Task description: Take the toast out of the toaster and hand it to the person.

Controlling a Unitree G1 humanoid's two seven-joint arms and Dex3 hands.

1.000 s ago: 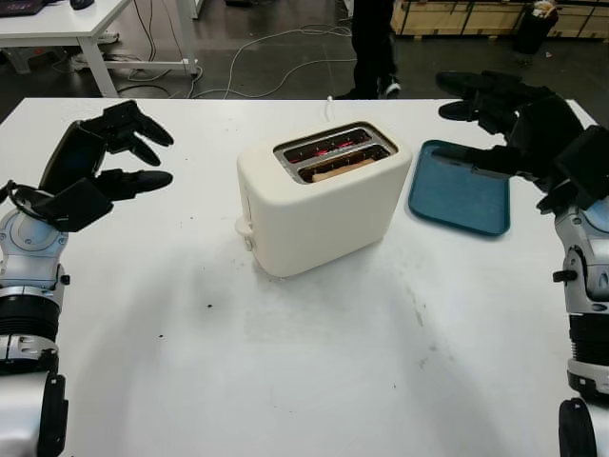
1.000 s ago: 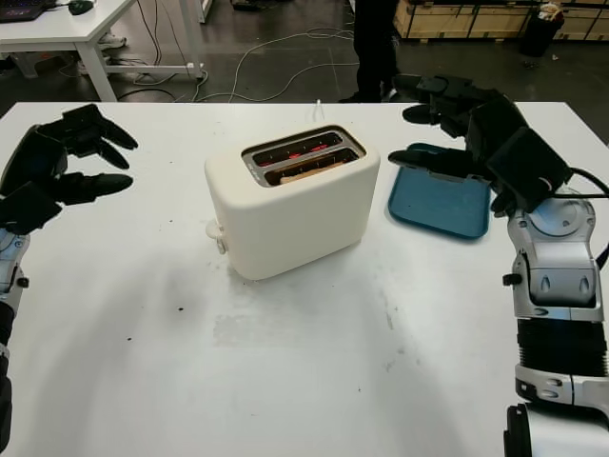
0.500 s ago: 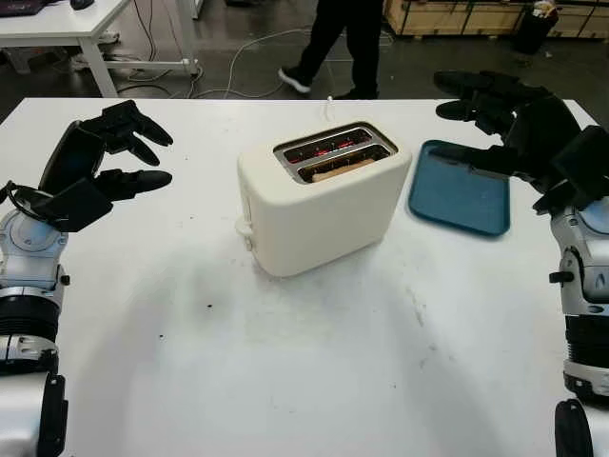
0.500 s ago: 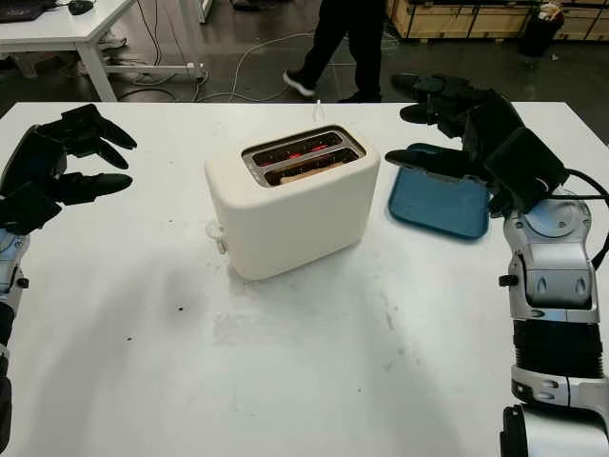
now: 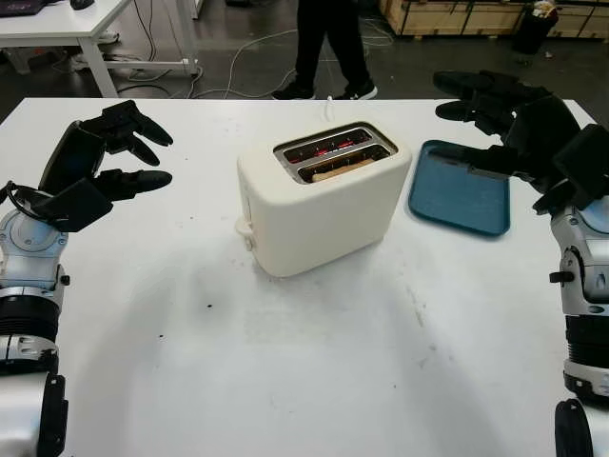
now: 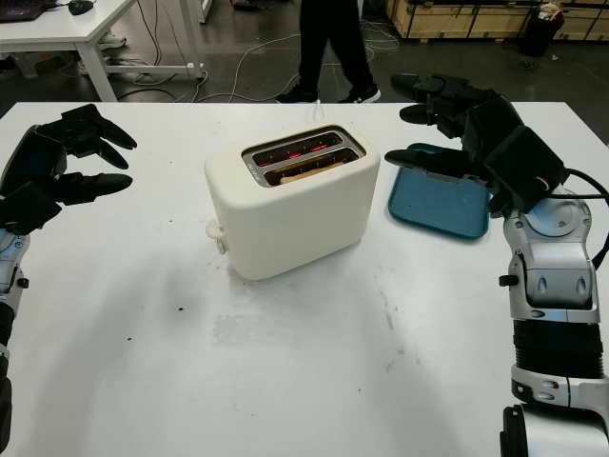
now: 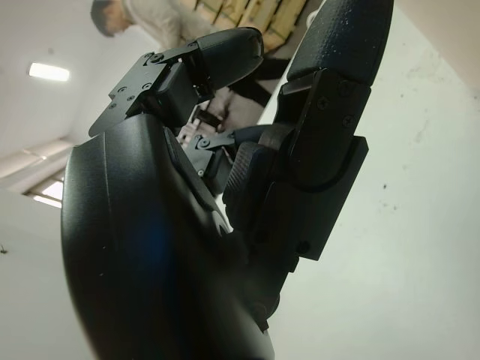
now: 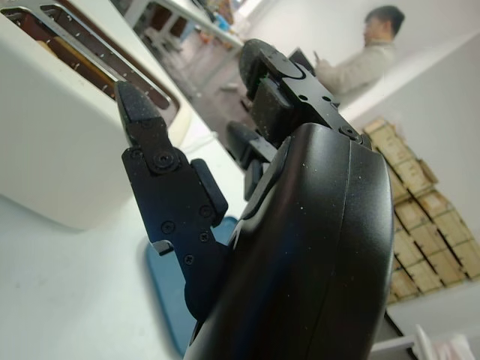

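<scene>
Right now nothing is gripped: the right hand [image 6: 457, 119] holds nothing, its black fingers [image 6: 428, 88] stretched forward and uncurled above the far edge of the blue tray [image 6: 438, 205], and the left hand [image 5: 100, 162] is just as empty, its fingers [image 5: 143, 178] pointing in toward the toaster [image 5: 319, 205] from well off to that side. Both hands hang above the white table [image 5: 314, 362] without touching it, palms turned roughly inward, forearms rising from the near edge at either corner. Between them the cream toaster stands upright at the middle of the table, turned at an angle, with its lever knob [image 5: 244, 228] on the near-left face. The toast [image 5: 335, 169] sits low in the nearer of the two slots, only its browned top edge visible, and the elements in the farther slot glow red. So the job looks barely begun, with both hands still waiting. The next move, I'd say, calls for one hand, likely the right since it is nearer the slots, to swing over the top and pinch that thin edge from above, which looks fiddly with the slice so deep. A person's legs [image 5: 328, 48] stand beyond the far edge of the table.
</scene>
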